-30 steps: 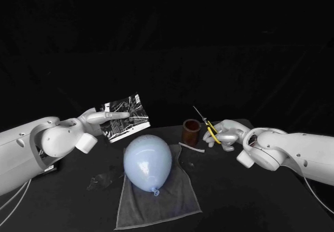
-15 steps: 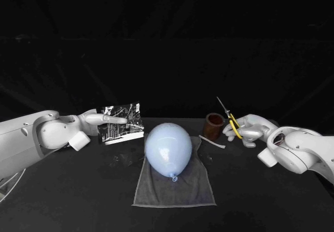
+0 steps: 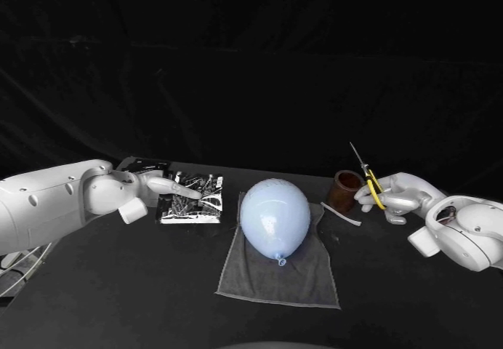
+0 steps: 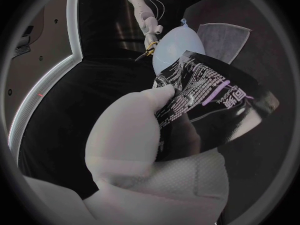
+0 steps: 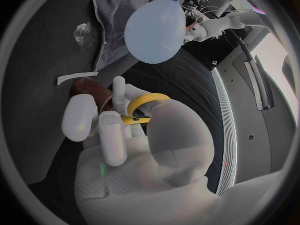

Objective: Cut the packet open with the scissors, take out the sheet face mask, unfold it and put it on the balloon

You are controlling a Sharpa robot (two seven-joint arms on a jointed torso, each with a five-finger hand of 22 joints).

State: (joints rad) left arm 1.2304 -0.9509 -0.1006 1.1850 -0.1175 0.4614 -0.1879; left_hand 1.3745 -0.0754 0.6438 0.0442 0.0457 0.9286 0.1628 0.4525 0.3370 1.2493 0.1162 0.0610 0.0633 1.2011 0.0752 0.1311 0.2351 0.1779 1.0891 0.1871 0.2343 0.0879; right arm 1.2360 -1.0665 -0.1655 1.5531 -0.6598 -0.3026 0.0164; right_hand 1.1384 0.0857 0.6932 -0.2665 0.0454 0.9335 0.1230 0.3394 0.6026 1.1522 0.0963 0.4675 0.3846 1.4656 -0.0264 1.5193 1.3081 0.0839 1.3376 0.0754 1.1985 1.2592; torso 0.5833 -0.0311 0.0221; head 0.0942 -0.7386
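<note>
My left hand (image 3: pixel 157 187) pinches a black printed mask packet (image 3: pixel 194 203) well above the table, just left of the balloon. The same packet (image 4: pixel 212 100) juts from the left hand (image 4: pixel 140 135) in the left wrist view. A pale blue balloon (image 3: pixel 275 214) lies lengthwise on a grey towel (image 3: pixel 285 280) at the table's middle. My right hand (image 3: pixel 396 193) holds yellow-handled scissors (image 3: pixel 370 185) to the balloon's right, blades pointing up. The right wrist view shows the yellow handle (image 5: pixel 144 107) looped in the right hand (image 5: pixel 125 135), with the balloon (image 5: pixel 155 31) beyond.
A brown cylindrical cup (image 3: pixel 344 190) stands between the balloon and my right hand. A white strip (image 3: pixel 341 214) lies at its foot. A small clear plastic piece (image 5: pixel 81 31) sits on the table beside the towel (image 5: pixel 119 5).
The head camera has shifted. My left hand has lowered the packet from a raised, upright pose to a little lower, still well above the table beside the balloon. The right hand keeps the scissors upright.
</note>
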